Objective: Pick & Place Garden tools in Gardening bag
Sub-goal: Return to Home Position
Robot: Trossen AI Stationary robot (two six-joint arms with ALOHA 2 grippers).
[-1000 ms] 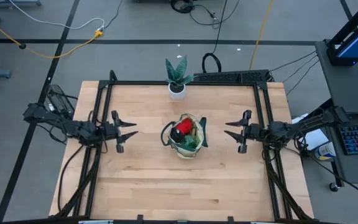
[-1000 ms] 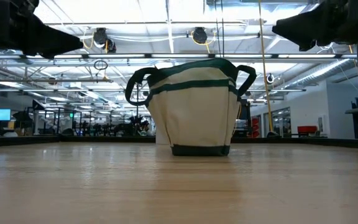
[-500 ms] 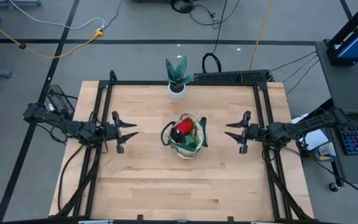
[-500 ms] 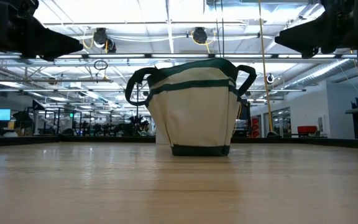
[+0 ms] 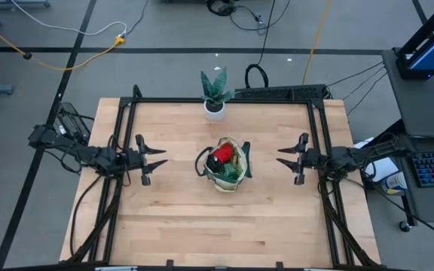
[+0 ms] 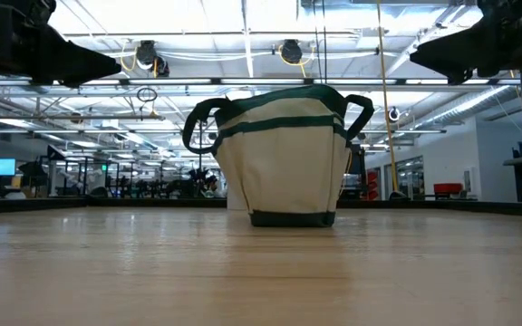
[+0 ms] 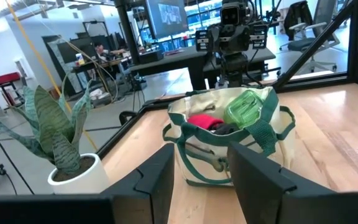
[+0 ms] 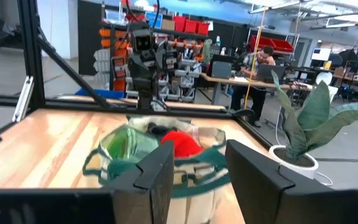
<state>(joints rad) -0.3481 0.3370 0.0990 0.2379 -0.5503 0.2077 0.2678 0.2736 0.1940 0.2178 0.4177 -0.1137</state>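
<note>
Two open, empty pincers, left pincer and right pincer, flank the gardening bag, well apart.

Left arm, right arm — dark, jointed, tapered jaws

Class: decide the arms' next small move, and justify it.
Probably draw both arms back to rest: the left gripper and right gripper hang open and empty either side of the beige canvas bag, which already holds the red item and green spray bottle.
</note>
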